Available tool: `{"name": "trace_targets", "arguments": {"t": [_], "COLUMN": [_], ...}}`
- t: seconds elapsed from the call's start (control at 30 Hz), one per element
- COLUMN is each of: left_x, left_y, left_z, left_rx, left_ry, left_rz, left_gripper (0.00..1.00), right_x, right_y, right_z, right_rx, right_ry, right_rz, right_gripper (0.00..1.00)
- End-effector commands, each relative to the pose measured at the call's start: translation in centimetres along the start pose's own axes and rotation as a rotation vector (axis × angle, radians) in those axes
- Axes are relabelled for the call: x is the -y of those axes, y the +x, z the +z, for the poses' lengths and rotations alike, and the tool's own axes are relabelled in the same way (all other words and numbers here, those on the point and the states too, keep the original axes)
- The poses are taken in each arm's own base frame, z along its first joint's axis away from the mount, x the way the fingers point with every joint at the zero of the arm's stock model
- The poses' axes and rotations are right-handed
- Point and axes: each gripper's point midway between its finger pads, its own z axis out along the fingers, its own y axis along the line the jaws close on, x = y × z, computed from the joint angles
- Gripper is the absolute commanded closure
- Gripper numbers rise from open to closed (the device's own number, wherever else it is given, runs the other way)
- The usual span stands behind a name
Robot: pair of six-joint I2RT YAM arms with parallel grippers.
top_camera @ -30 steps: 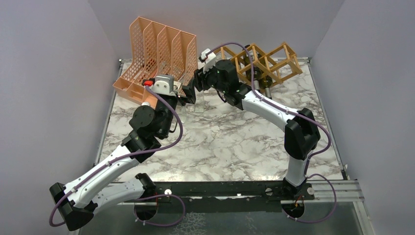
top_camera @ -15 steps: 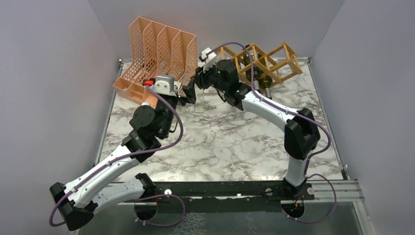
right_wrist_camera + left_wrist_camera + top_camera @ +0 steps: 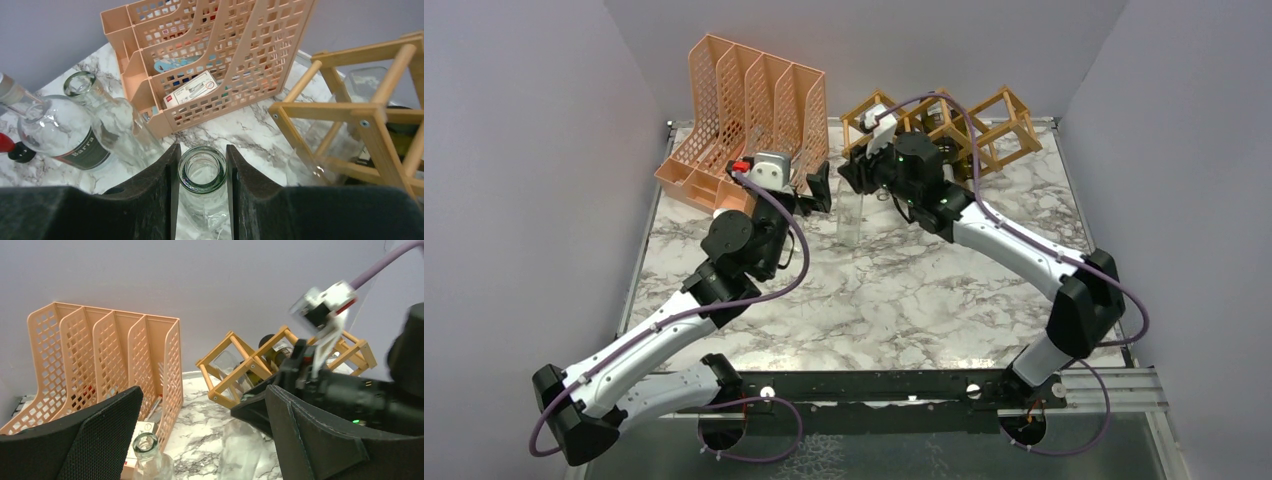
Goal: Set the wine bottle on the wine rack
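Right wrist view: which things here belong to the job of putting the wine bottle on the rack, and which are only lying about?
Belong to the job: clear wine bottle, gripped at the neck by the right claw; wooden wine rack.
Lying about: peach file organizer; labelled bottle; second clear bottle.

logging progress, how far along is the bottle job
Done: the right pincer is shut on the neck of the bottle. In hand: that bottle, upright, short of the rack. Left: carry it over and lay it in a rack cell.
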Motion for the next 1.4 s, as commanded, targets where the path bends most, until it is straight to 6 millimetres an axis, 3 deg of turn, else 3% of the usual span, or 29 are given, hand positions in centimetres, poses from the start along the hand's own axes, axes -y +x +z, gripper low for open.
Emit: {"name": "trace_targets", "arguments": {"t": [0.0,0.17,0.47,0.63,0.77,0.93,1.13,1.37], "left_x": [1.5,3.7,12.0,13.8,14.5,16.3,17.1,18.3], "left_y": [2.2,6.7,15.5,18.3,19.1,19.1,19.4,17.8], "left_z": [0.4,0.1,-4.6,-5.1,-5.1,-6.7,-7.0,-8.8], "left_rx": [-0.033,-0.112,-0.262,-0.312,-0.314,-0.277,-0.251,-0.168], "left_ry": [0.061,0.168,0.689,0.786,0.809,0.943,0.997,1.132], "left_rz": [-0.003,0.015,0.035,0.04,0.02,-0.018,-0.023,-0.035], "left_gripper": [0.01,0.01,0.01,0.01,0.01,0.01,0.02,0.09], "right_x": [0.4,0.4,-0.2,-0.6,-1.1,-1.8,-4.1,-6.4], "right_y": [-4.7,-4.8,-3.6,-3.6,-4.0,-5.1,-6.8,-7.4], "right_z": [-4.5,-8.0,-13.2,-15.6,-17.3,-19.1,-21.2,-23.3], "right_rx": [0.091,0.073,0.047,0.049,0.07,0.112,0.176,0.203], "right_ry": [0.06,0.08,0.077,0.058,0.031,-0.01,-0.157,-0.298], "right_rz": [0.062,0.131,0.195,0.208,0.201,0.18,0.103,0.002], "right_gripper": [0.99,0.99,0.99,0.99,0.99,0.99,0.99,0.99]}}
